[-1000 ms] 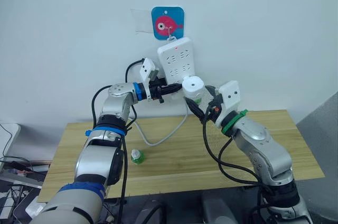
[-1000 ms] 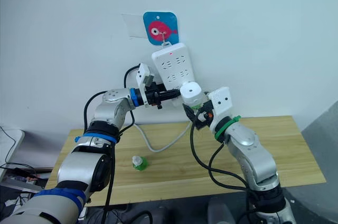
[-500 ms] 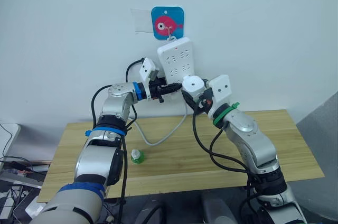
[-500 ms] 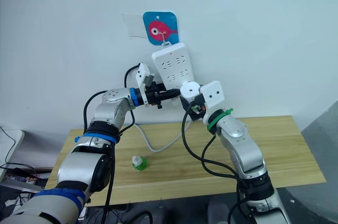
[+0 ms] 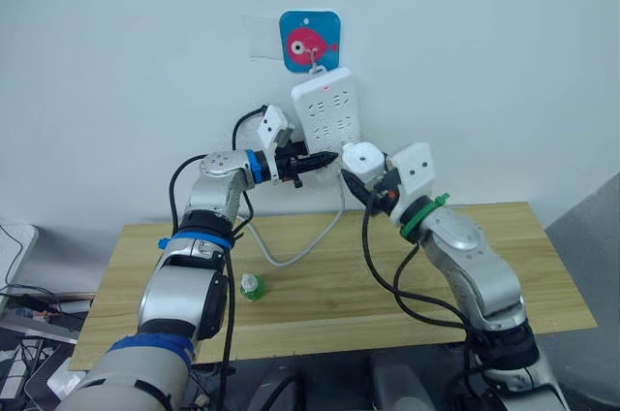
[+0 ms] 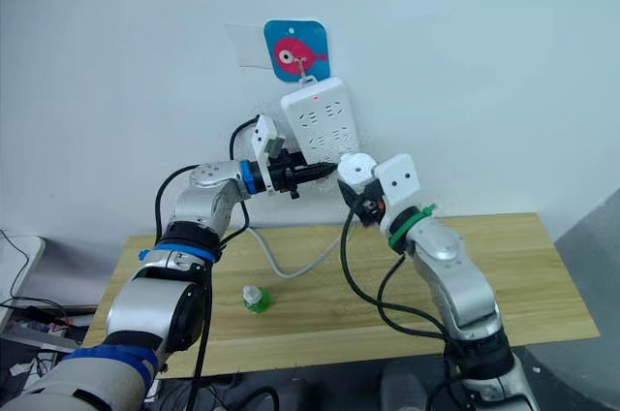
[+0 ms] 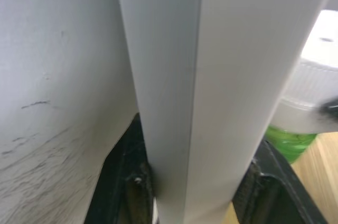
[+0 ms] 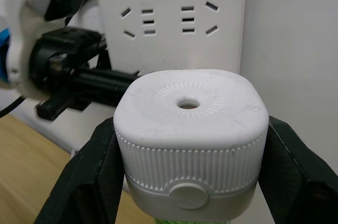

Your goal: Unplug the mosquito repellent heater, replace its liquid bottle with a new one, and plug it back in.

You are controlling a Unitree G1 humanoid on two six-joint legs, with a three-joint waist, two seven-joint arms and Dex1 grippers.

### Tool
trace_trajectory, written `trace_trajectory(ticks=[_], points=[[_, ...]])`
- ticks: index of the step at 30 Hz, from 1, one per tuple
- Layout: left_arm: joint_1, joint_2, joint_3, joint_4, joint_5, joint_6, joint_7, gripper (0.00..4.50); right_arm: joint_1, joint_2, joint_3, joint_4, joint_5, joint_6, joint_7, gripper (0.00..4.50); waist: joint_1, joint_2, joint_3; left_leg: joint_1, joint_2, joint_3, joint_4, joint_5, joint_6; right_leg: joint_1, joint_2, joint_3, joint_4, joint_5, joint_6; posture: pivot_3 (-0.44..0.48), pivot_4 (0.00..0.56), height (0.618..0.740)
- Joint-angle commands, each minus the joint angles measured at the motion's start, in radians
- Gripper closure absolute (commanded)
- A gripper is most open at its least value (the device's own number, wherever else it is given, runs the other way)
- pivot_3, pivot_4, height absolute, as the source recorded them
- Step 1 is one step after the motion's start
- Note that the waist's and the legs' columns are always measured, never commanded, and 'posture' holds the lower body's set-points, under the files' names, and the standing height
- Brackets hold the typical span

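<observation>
Small translucent green bottle with a white screw cap [image 5: 251,286]: stands upright on the pale wooden table [image 5: 542,275], towards the robot's left, well apart from both arms; judged to be the spent or spare bottle set aside, since another green bottle sits in the heater.

White cable [image 5: 308,244]: hangs from the strip, loops onto the table.

Right gripper [image 8: 188,182]: two black fingers clamped on either side of the small white rounded plastic mosquito repellent heater [image 8: 189,129], vent hole facing the wrist camera. Green of its liquid bottle [image 8: 186,221] shows just beneath the ribbed collar. Heater is raised off the table, near the lower end of the strip, just below the socket rows; not seated in a socket as far as can be seen. Judged to be just unplugged.

Left gripper [image 5: 320,156]: black fingers straddle the lower side edge of the long white multi-socket power strip [image 5: 327,115], one either side, apparently closed on it; judged a bracing hold so the hanging strip does not swing under the pull.

Blue square wall hook with a pink fish [image 5: 309,41]: on the white wall, carries the strip
</observation>
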Motion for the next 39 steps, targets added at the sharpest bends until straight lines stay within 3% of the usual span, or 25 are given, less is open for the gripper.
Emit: trace_trajectory(ticks=[1,6,13,17,23,30,34,39], points=[[-0.016,0.018,0.010,0.019,0.017,-0.008,0.047,3.13,0.007,-0.004,-0.039,-0.082,0.028,0.019,0.003,1.52,0.000,0.000,0.000,0.000,0.000,0.000,0.000,0.000,0.000,0.000,0.000,0.000,0.001,0.000,0.000,-0.188,0.161,0.740],[-0.017,0.021,0.014,0.025,0.015,-0.019,0.058,3.13,0.012,-0.001,-0.064,-0.098,0.036,0.033,-0.001,1.52,-0.003,0.000,0.000,0.002,0.001,0.000,0.000,0.001,0.000,0.001,0.001,-0.001,0.002,0.001,0.000,-0.189,0.155,0.740],[0.011,0.048,0.027,-0.004,-0.001,-0.014,0.039,1.04,0.044,-0.005,-0.142,-0.118,0.091,0.058,0.002,1.52,-0.002,0.000,0.000,-0.001,0.000,0.000,0.000,0.001,-0.001,-0.002,0.001,0.000,0.003,0.001,0.000,-0.195,0.151,0.740],[0.115,0.096,0.037,-0.115,-0.006,0.008,0.041,0.02,0.048,0.047,-0.249,-0.084,0.181,0.089,-0.030,1.52,-0.015,0.000,0.000,0.001,0.001,0.001,0.000,0.001,-0.001,-0.002,0.001,0.001,0.005,0.001,-0.001,-0.195,0.147,0.740],[0.402,0.126,0.022,-0.504,-0.039,0.039,0.066,0.02,0.063,0.133,-0.415,-0.016,0.331,0.173,-0.104,1.52,-0.031,0.001,0.000,-0.009,0.002,0.001,-0.001,0.002,-0.002,-0.016,0.000,0.003,0.012,0.000,-0.002,-0.180,0.145,0.740],[0.580,0.037,-0.054,-0.913,-0.081,0.134,0.185,0.02,0.035,0.267,-0.650,0.071,0.654,0.297,-0.259,1.52,0.000,0.001,0.000,-0.020,0.000,0.001,0.001,0.003,-0.005,-0.026,-0.007,0.003,0.016,0.001,-0.004,-0.151,0.147,0.740],[0.593,-0.078,-0.110,-0.960,-0.065,0.166,0.305,0.02,0.020,0.319,-0.739,0.105,0.854,0.303,-0.375,1.52,0.011,0.001,0.000,-0.018,-0.001,0.002,0.002,0.004,-0.004,-0.024,-0.003,0.002,0.017,0.001,-0.004,-0.143,0.148,0.740],[0.587,-0.187,-0.197,-0.884,-0.012,0.107,0.381,0.02,0.031,0.330,-0.740,0.100,1.059,0.310,-0.469,1.52,0.007,0.001,-0.001,-0.018,0.001,0.003,0.002,0.004,-0.004,-0.024,-0.001,0.003,0.017,0.001,-0.004,-0.141,0.147,0.740]])
